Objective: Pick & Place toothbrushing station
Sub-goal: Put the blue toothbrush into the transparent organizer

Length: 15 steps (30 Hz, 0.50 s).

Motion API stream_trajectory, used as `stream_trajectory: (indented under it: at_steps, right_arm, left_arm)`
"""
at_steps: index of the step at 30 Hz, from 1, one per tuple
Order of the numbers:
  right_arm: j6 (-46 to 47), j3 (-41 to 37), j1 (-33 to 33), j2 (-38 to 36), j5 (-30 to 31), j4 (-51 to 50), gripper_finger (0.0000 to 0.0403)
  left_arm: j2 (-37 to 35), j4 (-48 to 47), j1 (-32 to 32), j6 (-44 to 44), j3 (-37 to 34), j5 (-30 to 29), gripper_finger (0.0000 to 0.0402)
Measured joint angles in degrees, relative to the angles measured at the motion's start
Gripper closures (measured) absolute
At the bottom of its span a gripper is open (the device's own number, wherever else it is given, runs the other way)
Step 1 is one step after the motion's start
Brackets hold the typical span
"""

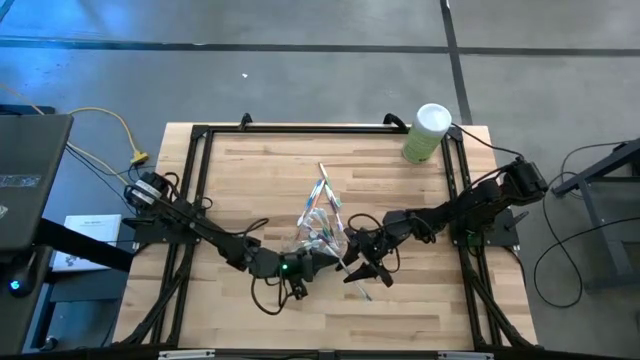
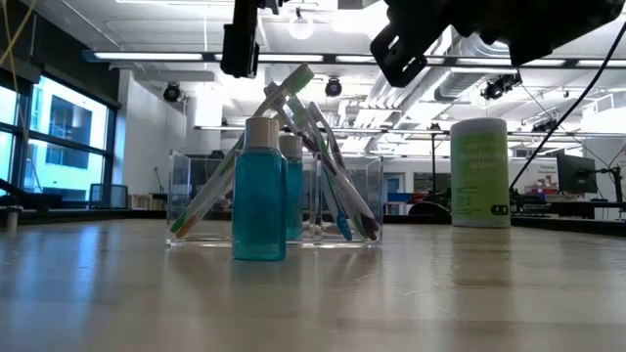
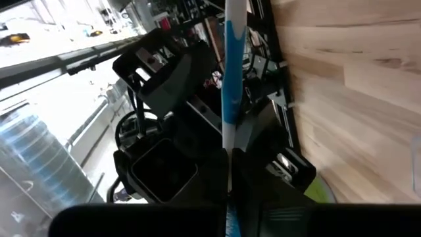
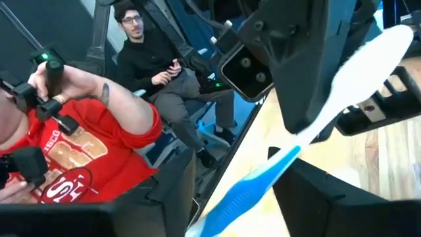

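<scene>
The left hand (image 1: pixel 322 262), clamped on a blue-and-white plastic toothbrush (image 3: pixel 228 85), passes it to the part-open right hand (image 1: pixel 366 270), which must close next.

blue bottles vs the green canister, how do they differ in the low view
The two small clear bottles of blue liquid with pale caps are see-through and short; the tall green canister with a white lid is opaque and taller. The bottles stand against the clear plastic holder of toothbrushes; the canister stands alone, apart to one side. Both stand upright on the wooden table.
</scene>
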Motion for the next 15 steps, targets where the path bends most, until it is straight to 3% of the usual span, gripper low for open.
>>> stream_trajectory:
  at_steps: [9, 15]
  right_arm:
    - [-1.3, 0.0, -1.2, 0.0, 0.8, -2.0, 0.0383]
    - [-1.7, 0.0, -1.4, 0.0, 1.3, -3.0, 0.0389]
  left_arm:
    - [0.0, 0.4, -0.2, -1.5, 0.1, -1.7, 0.04]
    - [0.0, -3.6, 0.1, -4.9, 0.1, -2.7, 0.0379]
